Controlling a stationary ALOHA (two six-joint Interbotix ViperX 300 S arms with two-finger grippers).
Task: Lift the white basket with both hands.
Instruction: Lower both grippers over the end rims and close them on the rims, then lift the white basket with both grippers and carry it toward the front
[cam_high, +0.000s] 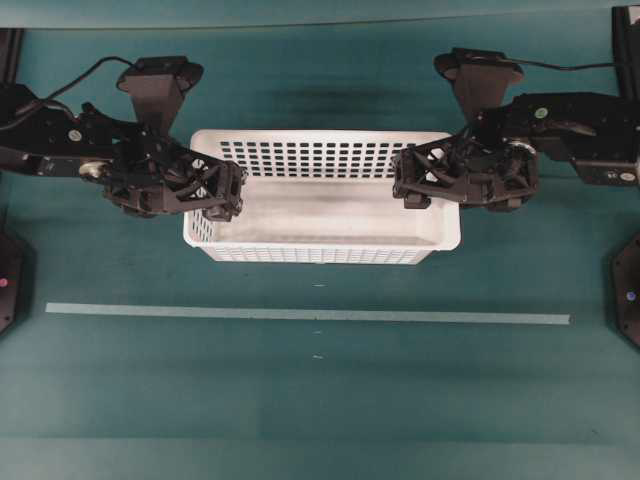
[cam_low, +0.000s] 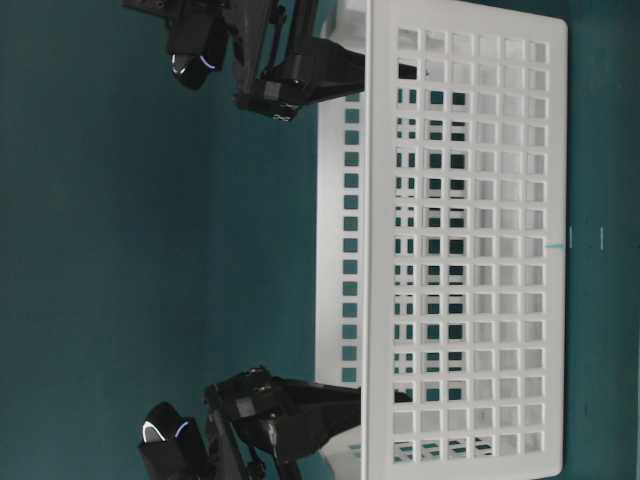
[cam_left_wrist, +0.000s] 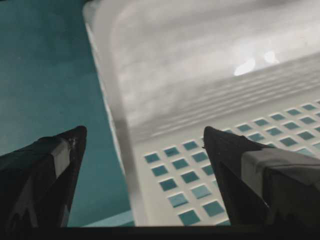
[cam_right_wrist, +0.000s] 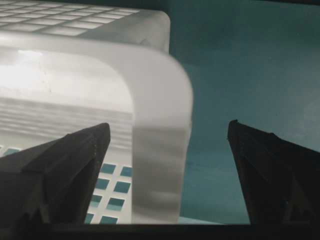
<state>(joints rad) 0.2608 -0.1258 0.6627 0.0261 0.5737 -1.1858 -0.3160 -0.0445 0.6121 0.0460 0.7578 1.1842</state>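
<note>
Seen from the wrists, each claw stands wide open astride an end wall of the white basket (cam_high: 322, 197), one finger inside and one outside, holding nothing: the left gripper (cam_left_wrist: 145, 145) straddles the rim at lower centre, the right gripper (cam_right_wrist: 167, 137) the rounded corner at centre frame. Overhead, the basket sits flat at upper centre of the teal table (cam_high: 320, 400), so the approach looks done while the closing and the lift are left. A pale tape strip (cam_high: 308, 314) crosses the cloth-covered surface below the basket; no room beyond shows.
</note>
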